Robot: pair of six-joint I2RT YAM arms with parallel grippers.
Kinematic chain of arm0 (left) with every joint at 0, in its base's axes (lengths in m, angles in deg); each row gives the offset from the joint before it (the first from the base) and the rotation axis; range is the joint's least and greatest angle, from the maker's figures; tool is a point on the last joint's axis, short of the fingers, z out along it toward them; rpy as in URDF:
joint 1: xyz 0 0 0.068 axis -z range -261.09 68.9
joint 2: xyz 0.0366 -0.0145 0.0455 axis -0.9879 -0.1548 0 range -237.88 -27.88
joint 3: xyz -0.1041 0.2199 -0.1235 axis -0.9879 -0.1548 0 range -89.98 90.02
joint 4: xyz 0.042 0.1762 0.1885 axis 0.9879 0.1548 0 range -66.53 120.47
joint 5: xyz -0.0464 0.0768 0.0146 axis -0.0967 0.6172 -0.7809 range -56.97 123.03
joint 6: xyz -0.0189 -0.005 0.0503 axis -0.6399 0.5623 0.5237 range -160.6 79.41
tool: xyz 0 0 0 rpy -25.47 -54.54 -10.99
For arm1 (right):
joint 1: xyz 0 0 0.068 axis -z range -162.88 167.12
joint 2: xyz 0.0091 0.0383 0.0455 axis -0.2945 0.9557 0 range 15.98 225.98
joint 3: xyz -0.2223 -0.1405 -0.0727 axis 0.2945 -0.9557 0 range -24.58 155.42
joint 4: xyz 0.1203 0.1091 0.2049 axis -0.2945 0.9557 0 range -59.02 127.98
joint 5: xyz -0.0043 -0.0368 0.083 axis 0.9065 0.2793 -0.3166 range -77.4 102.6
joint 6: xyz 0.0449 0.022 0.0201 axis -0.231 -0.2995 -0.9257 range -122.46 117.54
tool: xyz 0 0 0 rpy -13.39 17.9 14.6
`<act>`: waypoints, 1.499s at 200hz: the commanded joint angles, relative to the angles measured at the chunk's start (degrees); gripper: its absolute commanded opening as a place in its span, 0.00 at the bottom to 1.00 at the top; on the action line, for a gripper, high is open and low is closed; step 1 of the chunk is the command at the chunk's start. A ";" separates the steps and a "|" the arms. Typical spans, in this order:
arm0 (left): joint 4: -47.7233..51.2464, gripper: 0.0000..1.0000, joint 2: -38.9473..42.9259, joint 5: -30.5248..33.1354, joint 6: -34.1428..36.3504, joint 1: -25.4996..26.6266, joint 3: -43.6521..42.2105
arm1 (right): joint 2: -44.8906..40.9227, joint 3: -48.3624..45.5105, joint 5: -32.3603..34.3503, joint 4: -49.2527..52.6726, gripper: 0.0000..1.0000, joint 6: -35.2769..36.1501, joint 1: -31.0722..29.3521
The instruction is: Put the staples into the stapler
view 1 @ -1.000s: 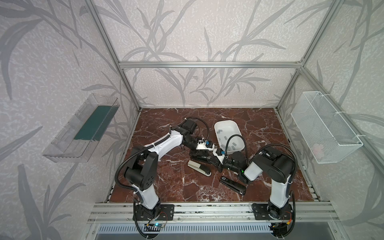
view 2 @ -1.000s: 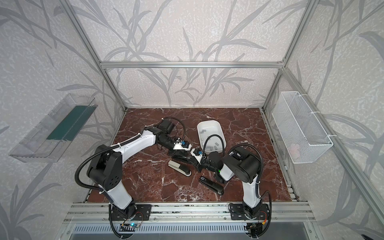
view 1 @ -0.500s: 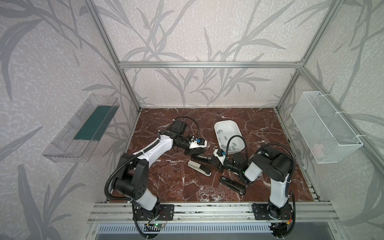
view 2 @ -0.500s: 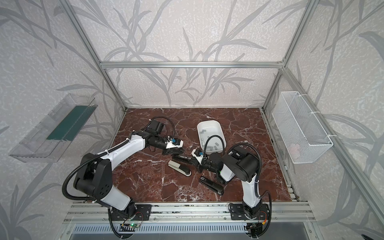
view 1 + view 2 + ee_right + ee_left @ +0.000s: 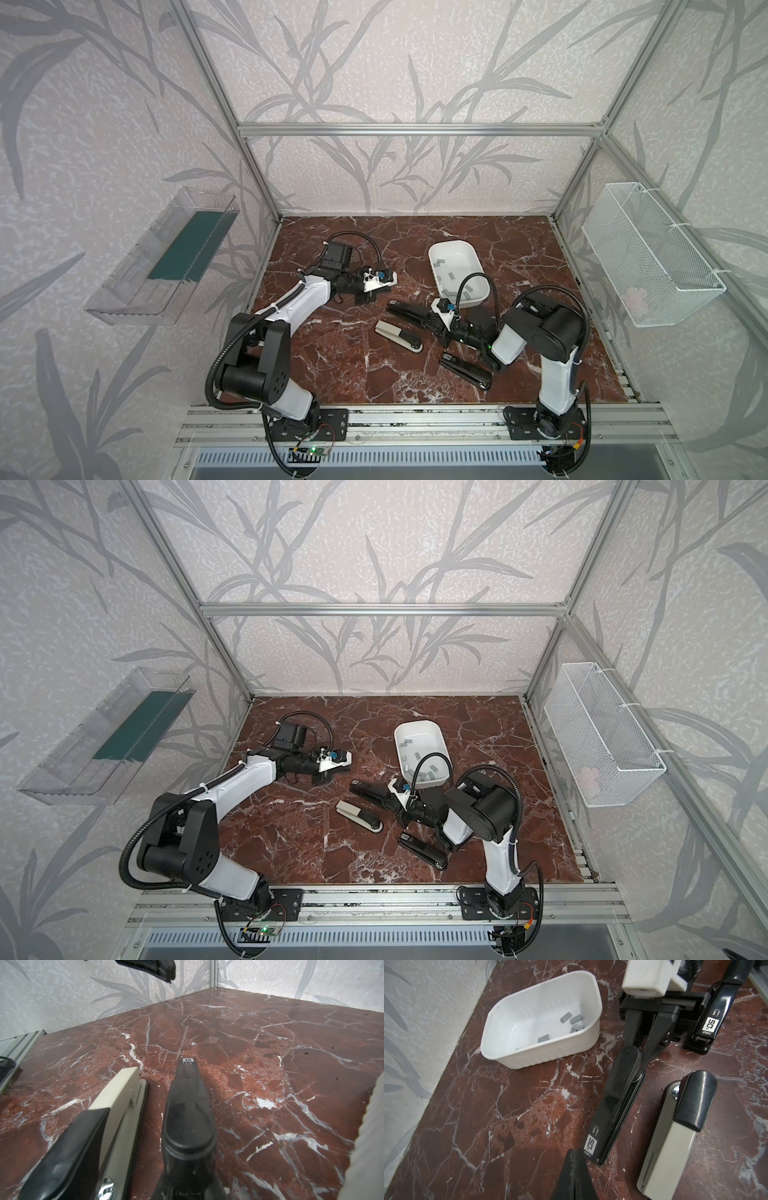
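The table top [image 5: 488, 1115] looks like polished red-brown marble with white veins, smooth and glossy enough to catch reflections, while the walls [image 5: 395, 75] have a rough, matt, grainy surface. The tray [image 5: 550, 1051] is smooth white plastic with a faintly ribbed outer wall and a soft sheen inside, and the staples [image 5: 566, 1017] in it are dull grey metal strips. The black stapler [image 5: 618, 1093] is glossy plastic; the cream stapler [image 5: 670, 1147] has a satin body, a shiny black cap and a bright chrome rivet.
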 commanded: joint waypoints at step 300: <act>-63.01 0.47 -5.67 48.17 -15.30 30.84 -20.87 | -3.59 2.08 2.18 5.20 0.00 -4.35 -2.83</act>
